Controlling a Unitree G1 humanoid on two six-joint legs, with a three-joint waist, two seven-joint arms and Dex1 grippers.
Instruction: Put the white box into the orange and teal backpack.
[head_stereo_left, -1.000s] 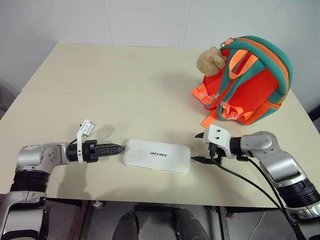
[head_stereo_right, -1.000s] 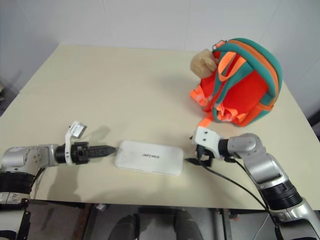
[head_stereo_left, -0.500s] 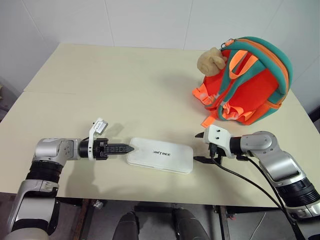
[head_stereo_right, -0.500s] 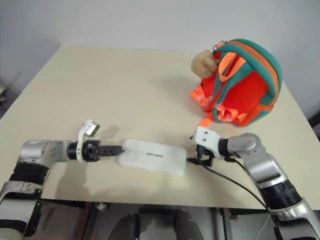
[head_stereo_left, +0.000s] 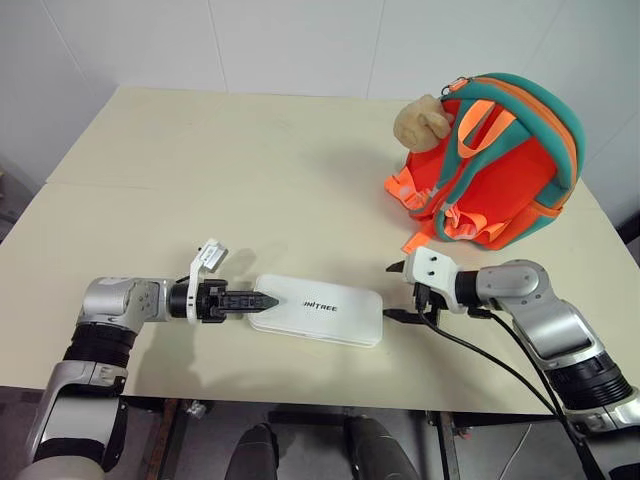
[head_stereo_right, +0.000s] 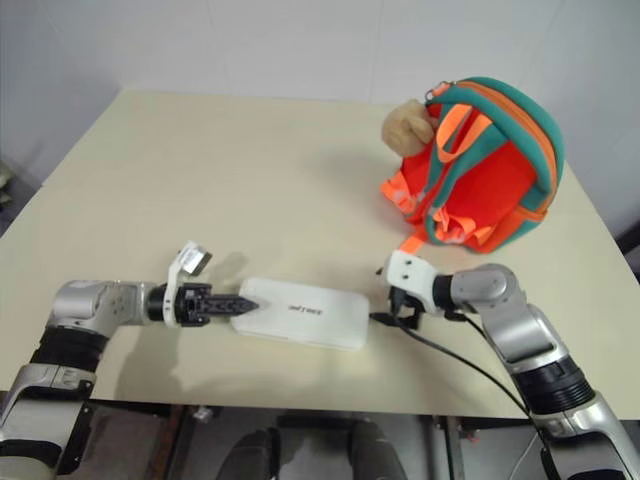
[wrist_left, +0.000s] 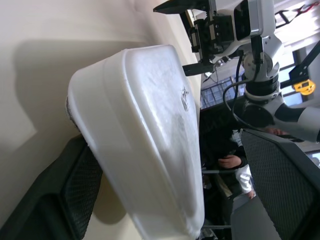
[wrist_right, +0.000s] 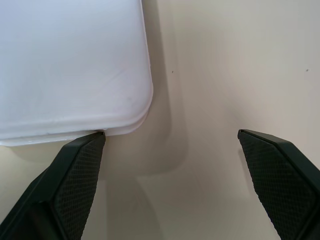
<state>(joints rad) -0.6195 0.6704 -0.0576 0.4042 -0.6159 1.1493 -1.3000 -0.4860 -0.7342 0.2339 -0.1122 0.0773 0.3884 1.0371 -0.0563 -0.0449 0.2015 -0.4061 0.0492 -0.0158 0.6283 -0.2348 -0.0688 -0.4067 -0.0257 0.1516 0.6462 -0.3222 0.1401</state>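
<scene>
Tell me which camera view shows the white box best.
The left eye view: the whole white box lies flat on the table, lettering up, between both grippers. The right eye view shows the same. The left wrist view shows one end up close, between that gripper's fingers; the right wrist view shows one rounded corner.

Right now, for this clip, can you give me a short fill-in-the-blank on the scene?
1. The white box lies flat on the ____.
2. The orange and teal backpack stands at the table's far ____ corner.
3. A beige ____ toy hangs on the backpack.
4. The left end effector touches the box's ____ end.

Missing: table; right; plush; left
</scene>
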